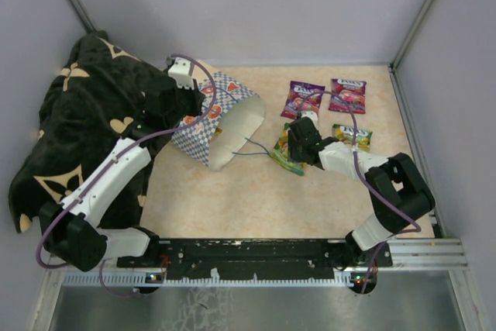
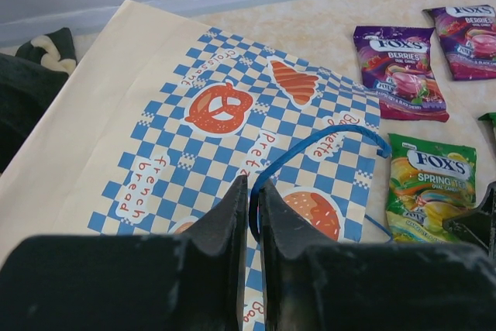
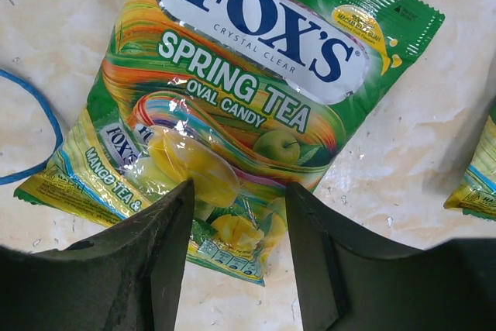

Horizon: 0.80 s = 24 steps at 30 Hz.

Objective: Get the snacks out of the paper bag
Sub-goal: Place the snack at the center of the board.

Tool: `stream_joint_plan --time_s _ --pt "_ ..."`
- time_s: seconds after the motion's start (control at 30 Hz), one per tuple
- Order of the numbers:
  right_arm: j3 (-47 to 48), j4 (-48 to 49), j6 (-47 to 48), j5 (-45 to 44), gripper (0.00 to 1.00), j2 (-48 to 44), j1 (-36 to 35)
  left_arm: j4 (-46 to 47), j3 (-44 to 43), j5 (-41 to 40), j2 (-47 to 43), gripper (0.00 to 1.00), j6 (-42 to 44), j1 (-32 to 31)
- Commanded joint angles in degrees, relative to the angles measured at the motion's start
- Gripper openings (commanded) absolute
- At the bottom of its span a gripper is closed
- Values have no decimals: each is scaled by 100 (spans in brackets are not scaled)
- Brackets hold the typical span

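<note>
Bag handle [image 2: 310,145] is pinched tight in the left gripper [image 2: 249,184]. Green packet [image 3: 232,91] is straddled by the right gripper [image 3: 239,191], jaws half-open.

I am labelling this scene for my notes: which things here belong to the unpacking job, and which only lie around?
Belong to the job: paper bag, left purple packet, right purple packet, green Spring Tea packet, yellow-green packet beside it.
Only lying about: black patterned blanket.
</note>
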<state>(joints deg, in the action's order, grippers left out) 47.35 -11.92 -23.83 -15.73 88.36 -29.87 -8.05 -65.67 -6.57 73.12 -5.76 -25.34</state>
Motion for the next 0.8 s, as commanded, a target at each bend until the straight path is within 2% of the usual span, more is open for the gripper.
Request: stream_joint_plan --time_s 0.0,0.27,0.47,0.77 --pt "147 113 35 -246 50 99 25 63 150 -151 5 15 -38 40" --pt "-211 109 102 435 46 -297 810 434 479 27 -166 14 -289 9" --pt "-355 334 -105 1027 50 -892 825 610 563 28 -238 13 -387 -2" --pt "-545 373 -316 1348 52 -1483 822 321 -36 1 106 14 -488 0"
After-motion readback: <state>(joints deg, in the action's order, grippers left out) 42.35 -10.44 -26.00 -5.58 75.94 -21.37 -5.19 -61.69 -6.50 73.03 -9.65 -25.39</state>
